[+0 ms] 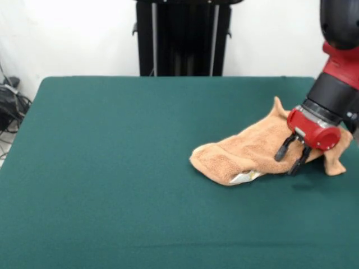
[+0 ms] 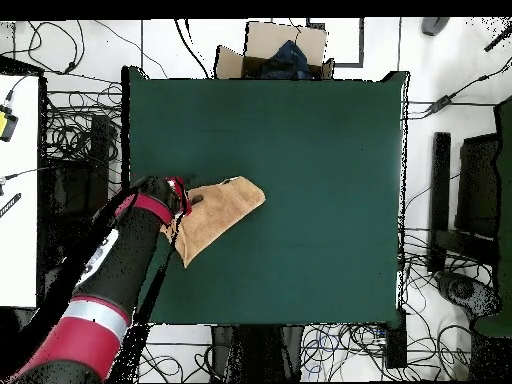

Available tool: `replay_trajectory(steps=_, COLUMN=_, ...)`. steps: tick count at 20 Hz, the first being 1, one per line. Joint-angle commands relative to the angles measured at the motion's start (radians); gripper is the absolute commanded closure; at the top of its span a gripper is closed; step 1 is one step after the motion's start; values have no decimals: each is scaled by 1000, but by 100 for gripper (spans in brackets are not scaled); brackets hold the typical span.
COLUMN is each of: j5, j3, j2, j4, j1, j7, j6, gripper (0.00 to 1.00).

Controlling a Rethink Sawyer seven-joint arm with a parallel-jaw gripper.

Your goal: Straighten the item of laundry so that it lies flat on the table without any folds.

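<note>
The item of laundry point(image 1: 247, 150), an orange-tan towel, lies folded over itself in a long bunched shape on the right side of the table point(image 1: 112, 168). A white tag point(image 1: 247, 177) pokes out under its near edge. My gripper point(image 1: 288, 160) hangs over the towel's right part. Its two black fingers point(image 1: 282, 150) are spread apart, with their tips at the cloth and nothing pinched between them. In the overhead view the towel point(image 2: 222, 212) sits near the left edge of the table point(image 2: 300, 150). There the gripper point(image 2: 186, 200) is at the towel's left end, the arm partly covering it.
The towel's right corner point(image 1: 336, 165) lies close to the table's right edge in the front view. Cables point(image 1: 11, 103) lie on the floor off the left side. Overhead, a cardboard box point(image 2: 275, 50) stands beyond the table's top edge, and more cables point(image 2: 70, 130) run at the left.
</note>
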Motion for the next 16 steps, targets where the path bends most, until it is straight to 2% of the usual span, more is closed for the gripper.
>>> replay_trajectory(steps=1, j5=-159, j3=248, j2=-106, j4=38, j1=-136, j7=-538, j6=79, gripper=0)
replay_trajectory(steps=6, j5=-217, j3=272, j2=-84, j4=62, j1=-172, j7=-533, j6=16, gripper=0)
replay_trajectory(steps=16, j5=-330, j3=293, j2=-79, j4=152, j1=-309, j7=-677, j6=-162, gripper=0)
